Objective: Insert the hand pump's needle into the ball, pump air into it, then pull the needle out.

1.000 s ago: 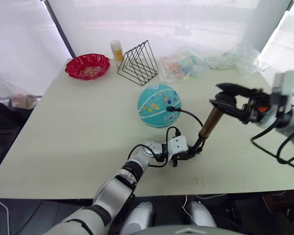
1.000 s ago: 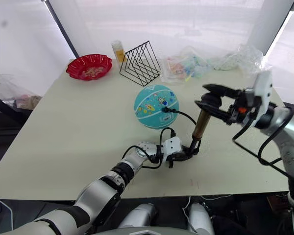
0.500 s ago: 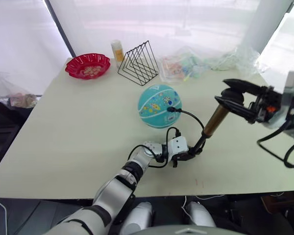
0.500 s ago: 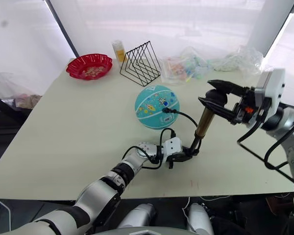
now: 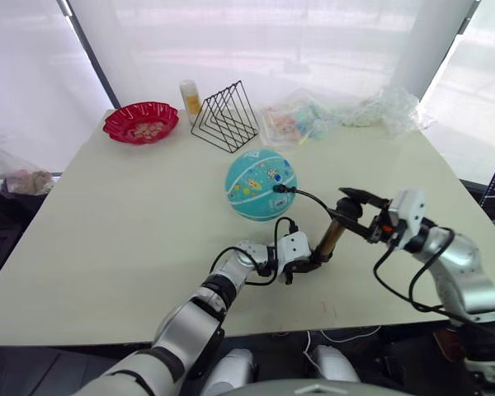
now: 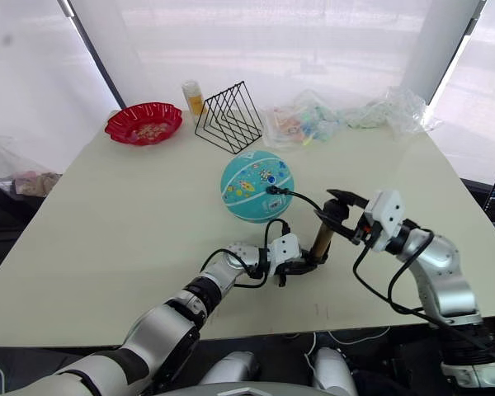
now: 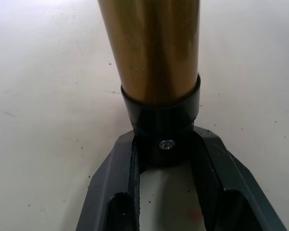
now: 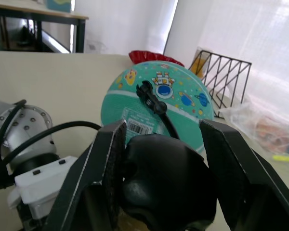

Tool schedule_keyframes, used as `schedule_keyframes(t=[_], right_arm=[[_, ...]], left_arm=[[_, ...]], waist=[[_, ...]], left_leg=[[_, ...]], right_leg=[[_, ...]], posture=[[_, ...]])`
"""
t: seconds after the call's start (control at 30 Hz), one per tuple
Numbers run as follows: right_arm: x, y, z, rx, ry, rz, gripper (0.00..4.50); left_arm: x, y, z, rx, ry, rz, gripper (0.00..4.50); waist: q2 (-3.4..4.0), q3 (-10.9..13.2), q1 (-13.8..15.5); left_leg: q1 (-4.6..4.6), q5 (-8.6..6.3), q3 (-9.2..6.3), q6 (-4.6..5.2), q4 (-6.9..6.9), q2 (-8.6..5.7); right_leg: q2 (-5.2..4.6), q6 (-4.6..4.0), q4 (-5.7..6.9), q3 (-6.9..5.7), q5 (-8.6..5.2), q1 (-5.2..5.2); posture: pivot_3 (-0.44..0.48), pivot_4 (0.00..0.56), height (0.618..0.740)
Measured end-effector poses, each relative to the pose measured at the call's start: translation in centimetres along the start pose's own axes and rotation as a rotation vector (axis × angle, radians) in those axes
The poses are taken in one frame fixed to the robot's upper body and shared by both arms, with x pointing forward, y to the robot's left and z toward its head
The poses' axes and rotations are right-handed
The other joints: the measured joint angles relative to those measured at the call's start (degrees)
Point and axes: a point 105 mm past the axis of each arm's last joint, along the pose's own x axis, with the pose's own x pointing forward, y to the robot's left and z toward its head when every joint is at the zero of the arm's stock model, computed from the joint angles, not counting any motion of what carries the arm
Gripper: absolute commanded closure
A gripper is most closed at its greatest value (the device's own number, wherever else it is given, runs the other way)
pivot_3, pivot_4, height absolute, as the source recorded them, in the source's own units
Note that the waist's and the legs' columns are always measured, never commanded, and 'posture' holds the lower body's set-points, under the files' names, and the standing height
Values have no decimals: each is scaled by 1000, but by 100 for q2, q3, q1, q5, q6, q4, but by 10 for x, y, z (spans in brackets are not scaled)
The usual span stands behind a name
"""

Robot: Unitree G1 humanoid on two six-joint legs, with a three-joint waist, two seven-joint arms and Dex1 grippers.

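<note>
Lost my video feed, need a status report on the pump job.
Left gripper shut on brass-gold hand pump base. Right gripper shut on its black T-handle. Needle fitting seated in teal striped ball. Nothing obstructing.

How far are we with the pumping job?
Insertion looks done: the small black needle fitting sits in the teal rubber ball. Pumping is in hand: left gripper clamps the brass-gold pump's base, right gripper straddles its black handle. Needle removal remains.
</note>
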Motion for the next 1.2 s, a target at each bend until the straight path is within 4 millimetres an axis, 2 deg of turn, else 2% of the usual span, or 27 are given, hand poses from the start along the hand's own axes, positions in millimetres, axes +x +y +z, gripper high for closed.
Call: schedule_keyframes(t=[0.23,0.33,0.43,0.5,0.57,0.8,0.93,1.2], right_arm=[[5,0,0,-5,-15,1,2588],[0,-4,9,-18,5,13,2588],[-9,-13,25,-1,31,23,2588],[-14,-21,45,-13,29,33,2588],[-16,-26,60,-18,17,37,2588],[-21,-41,122,-84,-64,42,2589],[-22,-45,148,-122,-109,35,2589],[-25,-47,149,-107,-111,22,2589]], left_arm=[[0,0,-1,-5,5,-3,3387],[0,0,0,-1,1,-5,3387],[2,2,8,21,-16,-8,3387],[2,3,13,42,-34,-14,3387],[4,2,15,46,-40,-20,3387],[5,3,19,54,-48,-22,3387],[6,2,21,55,-51,-24,3387],[7,2,21,56,-52,-25,3387]], waist=[[1,1,0],[13,16,5],[49,75,17],[78,106,30],[94,114,66],[51,168,151],[47,184,154],[40,192,160]], left_leg=[[4,-1,-8,-1,-21,1],[-1,-1,-9,-1,-19,0],[-16,0,-5,-1,-9,-5],[-70,5,-6,3,9,-14],[-94,20,-11,22,27,-12],[-110,18,-1,22,32,-13],[-113,18,2,22,32,-15],[-115,19,4,22,32,-15]], right_leg=[[4,-11,-2,2,-9,25],[2,-11,-3,1,-8,22],[-9,-9,-3,0,-7,11],[-15,6,0,-6,6,-59],[-11,4,2,-12,8,-80],[-21,5,1,-17,10,-88],[-28,7,0,-23,11,-89],[-33,7,0,-27,12,-89]], posture=[[0,150,740],[0,150,740],[0,150,740],[0,150,740],[0,150,740],[0,150,740],[0,150,740],[0,150,740]])
